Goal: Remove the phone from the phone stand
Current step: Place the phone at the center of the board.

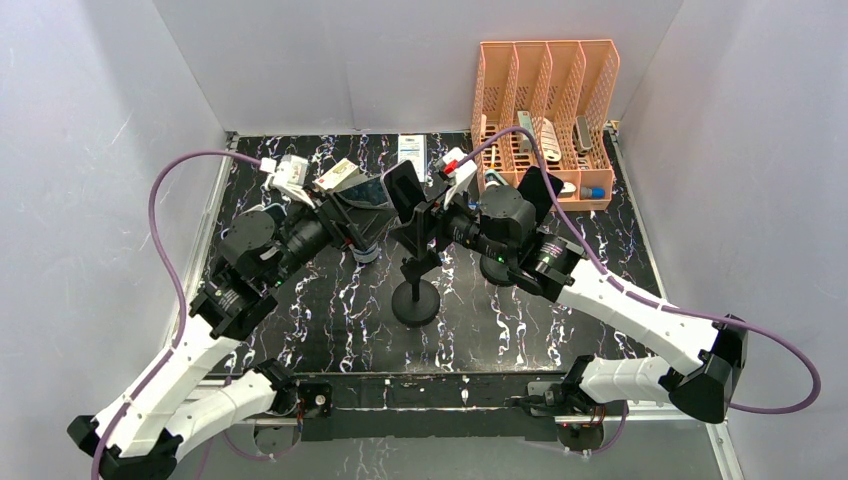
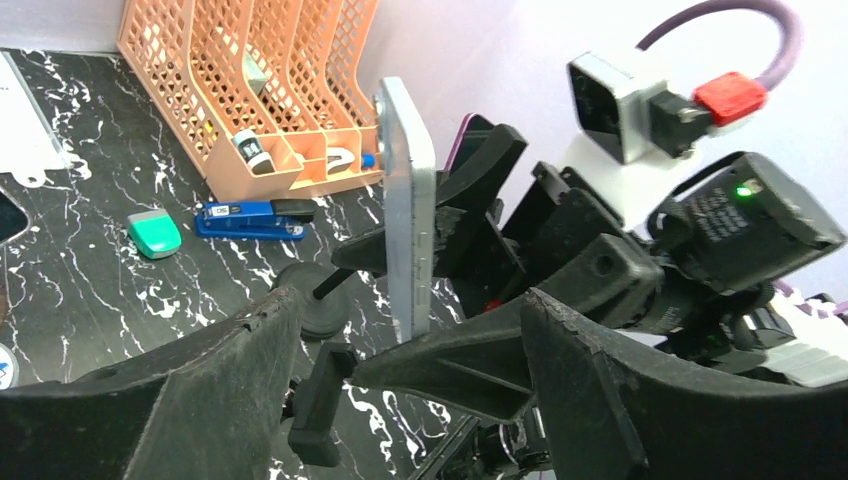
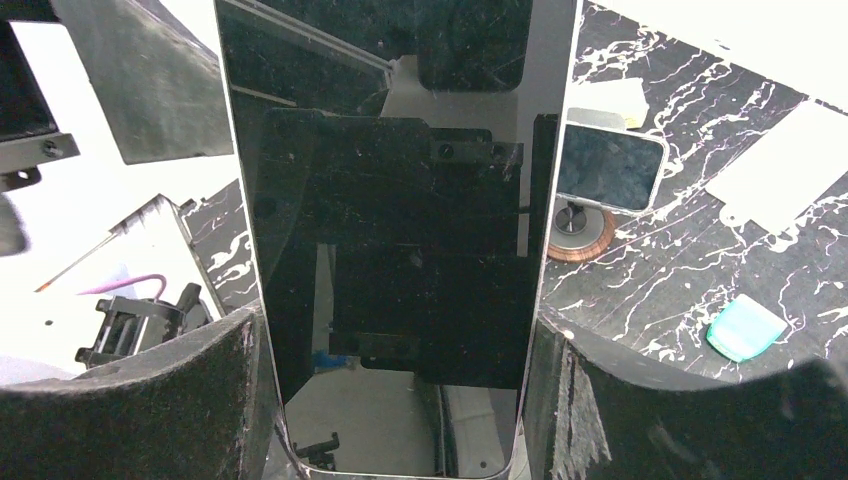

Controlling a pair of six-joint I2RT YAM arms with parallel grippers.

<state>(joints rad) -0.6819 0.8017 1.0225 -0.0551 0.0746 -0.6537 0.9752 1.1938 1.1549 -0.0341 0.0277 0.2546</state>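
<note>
From above, an orange file rack (image 1: pixel 545 95) is standing at the back right of the black marbled worktop (image 1: pixel 320 320), and both arms are leaning in over the phone stand (image 1: pixel 415 300) at the centre, partly hiding it. The phone (image 1: pixel 403 190) is being held tilted in the right jaws above that stand, showing as a dark slab. In the left wrist view, a blue stapler (image 2: pixel 250 220) and a small green block (image 2: pixel 154 232) are lying near the rack's foot, and a little white bottle (image 2: pixel 250 152) is standing in one slot. Here the phone is showing edge-on, thin and silver, upright in the right gripper's black jaws. The left jaws are spreading wide in the foreground, holding nothing. In the right wrist view, a second phone (image 3: pixel 610 168) is resting on a round wooden puck (image 3: pixel 578 238), with a white sheet (image 3: pixel 790 180) lying beyond. The phone's glossy black screen is filling the middle, unlit, and the right jaws are pressing against its two long edges. The stapler's label is too small to read.
</note>
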